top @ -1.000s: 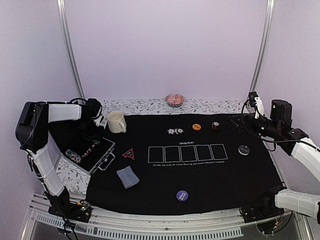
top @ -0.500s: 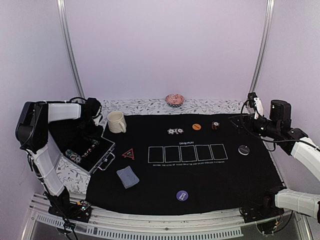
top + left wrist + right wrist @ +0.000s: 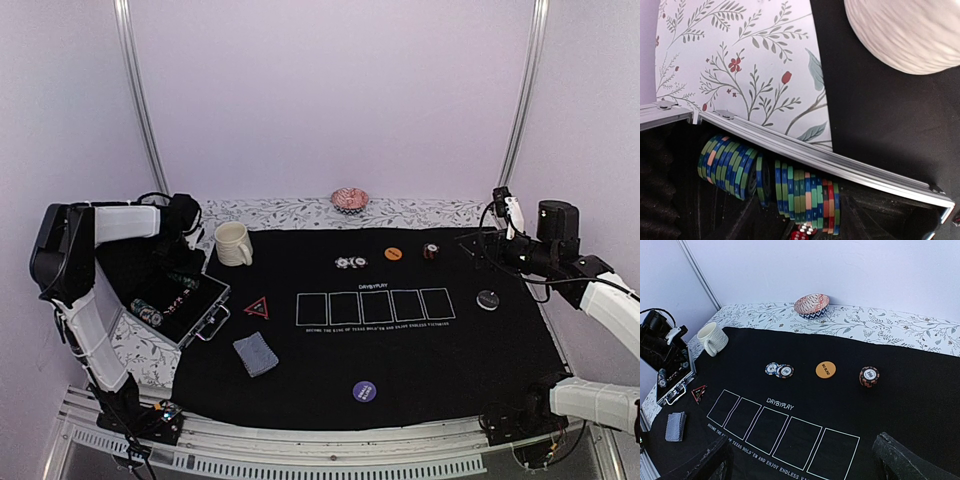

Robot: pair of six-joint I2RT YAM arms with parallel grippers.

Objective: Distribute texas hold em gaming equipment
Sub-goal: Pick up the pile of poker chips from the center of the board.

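Two striped chips [image 3: 351, 262] [image 3: 779, 370], an orange button [image 3: 393, 254] [image 3: 825, 370] and a short chip stack [image 3: 430, 251] [image 3: 869, 376] lie along the far side of the black mat. A black button [image 3: 487, 299], a purple button [image 3: 365, 391], the blue-backed card deck [image 3: 256, 354] [image 3: 675, 426] and the red-outlined triangle [image 3: 257, 308] [image 3: 699, 392] also lie on the mat. My left gripper [image 3: 186, 258] hangs over the open case [image 3: 205, 310]; its fingers do not show. Rows of chips [image 3: 805, 195] stand in the case. My right gripper [image 3: 472, 244] [image 3: 810, 465] is open, empty and raised.
A cream mug [image 3: 232, 243] [image 3: 910, 30] stands just beyond the case. A pink ruffled dish [image 3: 350, 199] [image 3: 811, 305] sits on the floral cloth at the back. Five outlined card boxes [image 3: 376, 306] are printed mid-mat. Red dice [image 3: 802, 233] lie in the case.
My left arm has stayed almost still over the case. My right arm has stayed almost still too. Nothing on the mat has moved.
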